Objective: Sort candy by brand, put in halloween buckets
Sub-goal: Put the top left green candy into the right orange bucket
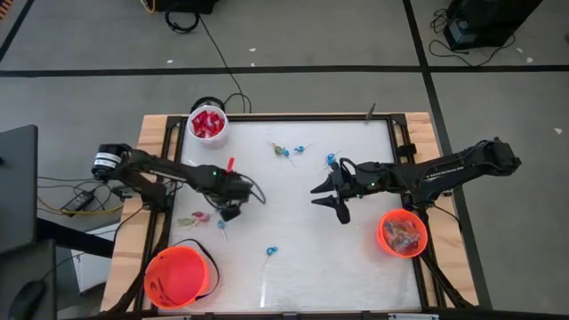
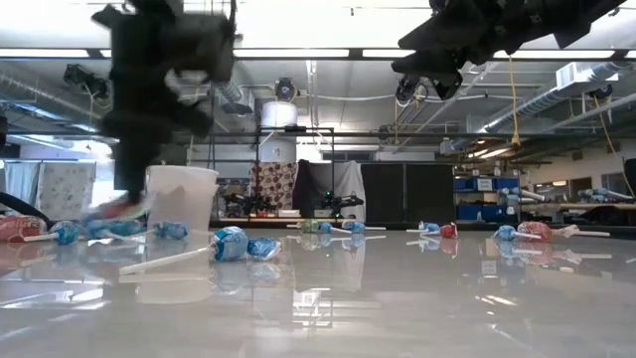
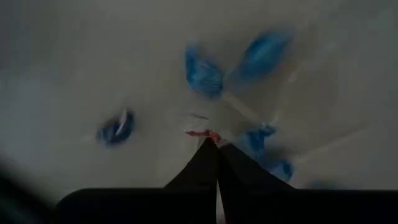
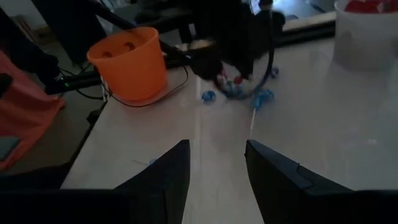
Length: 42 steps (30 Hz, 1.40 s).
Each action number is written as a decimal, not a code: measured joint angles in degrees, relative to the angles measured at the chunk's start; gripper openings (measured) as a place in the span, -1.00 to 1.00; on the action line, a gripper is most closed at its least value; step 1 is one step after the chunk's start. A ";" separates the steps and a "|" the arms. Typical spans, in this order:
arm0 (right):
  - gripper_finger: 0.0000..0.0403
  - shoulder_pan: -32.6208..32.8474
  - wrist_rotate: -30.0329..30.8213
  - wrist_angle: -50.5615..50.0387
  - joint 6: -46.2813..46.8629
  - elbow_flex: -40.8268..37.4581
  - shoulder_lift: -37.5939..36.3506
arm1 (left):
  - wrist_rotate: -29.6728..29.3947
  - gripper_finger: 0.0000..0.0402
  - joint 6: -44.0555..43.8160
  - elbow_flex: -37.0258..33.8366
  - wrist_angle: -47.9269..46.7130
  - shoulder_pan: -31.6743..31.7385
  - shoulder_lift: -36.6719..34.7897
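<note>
Two arms are showing on my overhead feed. My left gripper is sitting at about 9 o'clock on the white table, low over a small heap of lollipops; through its wrist camera I am seeing its fingers pressed together on a scrap of red wrapper, with blue lollipops scattered on the table around the tips. My right gripper is hovering above the table a little toward 3 o'clock of centre, fingers partly open with nothing between them, pointing toward the left arm. I am counting three buckets: a white bucket at 11 o'clock, holding red packets; an orange bucket at 7 o'clock with no sweets showing in it; and a second orange bucket at 4 o'clock with mixed pastel sweets in it. Loose sweets are lying well apart: a small cluster near 12 o'clock, a blue lollipop just beside the right gripper, and another blue lollipop toward 6 o'clock. A red tab is fixed to the left arm.
</note>
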 joint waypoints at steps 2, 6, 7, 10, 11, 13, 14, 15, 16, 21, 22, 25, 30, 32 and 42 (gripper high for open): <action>-0.17 1.17 2.16 -1.43 1.12 0.00 0.00 | -1.27 -0.97 2.00 2.15 2.51 0.00 -1.18; -0.17 3.99 7.21 0.45 2.84 -1.32 0.93 | -1.90 -0.98 6.96 4.93 11.23 -0.05 -3.24; -0.17 4.60 8.01 1.72 3.01 -1.97 1.45 | -1.90 -0.98 8.31 5.04 14.40 -0.19 -3.77; -0.17 5.86 8.72 7.96 3.38 -2.92 3.97 | 0.02 -0.98 12.13 4.90 23.99 -0.28 -4.72; -0.17 6.24 8.73 9.64 3.38 -3.08 5.09 | 1.08 -0.98 13.23 4.89 26.74 -0.28 -4.82; -0.17 6.90 9.03 12.88 3.38 -3.10 7.89 | 2.36 -0.98 14.80 4.88 31.05 -0.28 -4.80; -0.17 7.23 9.53 14.35 3.38 -3.13 9.40 | 2.98 -0.98 15.05 4.86 31.92 -0.28 -4.76; -0.17 7.50 9.80 15.76 3.38 -3.17 10.89 | 3.20 -0.98 15.10 4.83 32.57 -0.28 -4.74; -0.17 7.61 9.80 17.78 3.55 -3.17 12.63 | 3.21 -0.98 15.12 4.83 32.72 -0.28 -4.70; -0.17 7.52 9.66 22.38 5.28 -3.19 19.62 | 1.47 -0.98 14.00 4.83 23.57 -0.28 -4.63; -0.17 7.38 9.35 23.34 5.32 -3.19 20.68 | 1.09 -0.98 13.27 4.81 20.74 -0.28 -4.63; -0.17 6.86 8.41 24.47 5.35 -3.17 22.42 | 0.50 -0.92 10.82 4.61 13.61 -0.28 -3.77; -0.17 5.92 6.31 25.04 5.29 -2.23 22.41 | -0.16 -0.73 9.71 1.34 13.24 -0.17 -3.75; -0.17 5.77 6.27 25.10 4.95 -1.96 21.69 | -0.51 -0.69 9.79 -0.26 13.99 -0.17 -3.74; -0.17 5.40 6.16 25.28 3.79 -1.97 20.57 | -2.08 -0.97 10.40 -6.35 25.57 0.02 -3.74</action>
